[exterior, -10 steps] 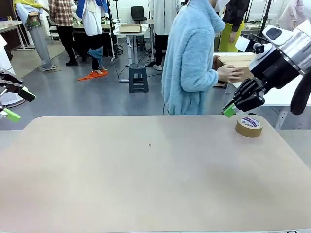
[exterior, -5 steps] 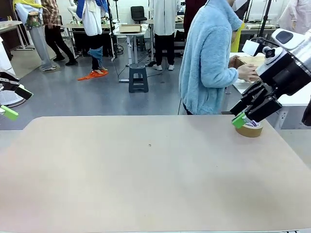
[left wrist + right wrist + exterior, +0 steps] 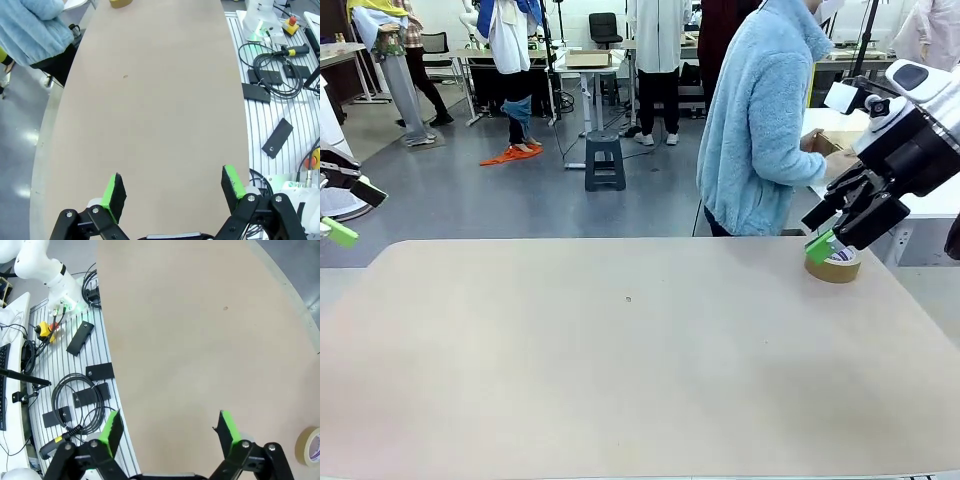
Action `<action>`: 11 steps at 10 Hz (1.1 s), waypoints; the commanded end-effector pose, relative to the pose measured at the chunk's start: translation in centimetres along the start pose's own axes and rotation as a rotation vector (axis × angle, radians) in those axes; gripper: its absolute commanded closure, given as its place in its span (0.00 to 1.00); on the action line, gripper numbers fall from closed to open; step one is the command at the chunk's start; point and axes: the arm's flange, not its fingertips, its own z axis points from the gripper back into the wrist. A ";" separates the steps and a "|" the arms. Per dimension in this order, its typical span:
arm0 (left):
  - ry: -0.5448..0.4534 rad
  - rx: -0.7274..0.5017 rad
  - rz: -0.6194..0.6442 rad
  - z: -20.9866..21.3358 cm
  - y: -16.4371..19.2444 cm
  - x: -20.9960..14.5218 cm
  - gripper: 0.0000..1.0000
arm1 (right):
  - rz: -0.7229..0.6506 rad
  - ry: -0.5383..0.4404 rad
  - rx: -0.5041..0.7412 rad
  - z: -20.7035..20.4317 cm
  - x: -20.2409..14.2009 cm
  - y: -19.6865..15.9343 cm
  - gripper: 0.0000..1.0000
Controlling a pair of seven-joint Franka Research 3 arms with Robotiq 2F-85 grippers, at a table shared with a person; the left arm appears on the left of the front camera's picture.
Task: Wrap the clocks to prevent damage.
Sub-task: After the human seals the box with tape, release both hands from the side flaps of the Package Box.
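Note:
A roll of brown packing tape (image 3: 835, 264) lies flat near the table's far right edge; it also appears as the tape roll (image 3: 309, 446) and the tape roll (image 3: 120, 3). My right gripper (image 3: 835, 238) hangs open high above the table, its green pad (image 3: 818, 247) well above the roll. In the right wrist view the right gripper (image 3: 167, 425) holds nothing between its fingers. My left gripper (image 3: 345, 212) stays open off the table's far left edge, and the left gripper (image 3: 172, 187) is also empty.
A person in a light-blue fleece (image 3: 760, 130) stands at the far side, turned toward a side table with a cardboard box (image 3: 835, 140). The tan tabletop (image 3: 620, 360) is otherwise bare. Cables and black parts (image 3: 80, 390) lie on the robot's base plate.
My right gripper has moved level, toward the tape roll. The person has stepped to the right. The left gripper has barely moved.

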 end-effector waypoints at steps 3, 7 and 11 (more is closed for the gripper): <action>0.000 0.000 0.000 0.0 0.0 0.0 0.00 | -0.004 -0.002 -0.001 0.1 -0.1 -0.1 0.00; -0.081 0.035 0.056 1.2 0.8 -0.7 0.00 | -0.188 -0.162 -0.056 1.6 -1.1 -2.5 0.00; -0.460 0.058 0.250 4.9 3.0 -5.5 0.00 | -0.283 -0.439 -0.032 5.2 -5.0 -4.3 0.00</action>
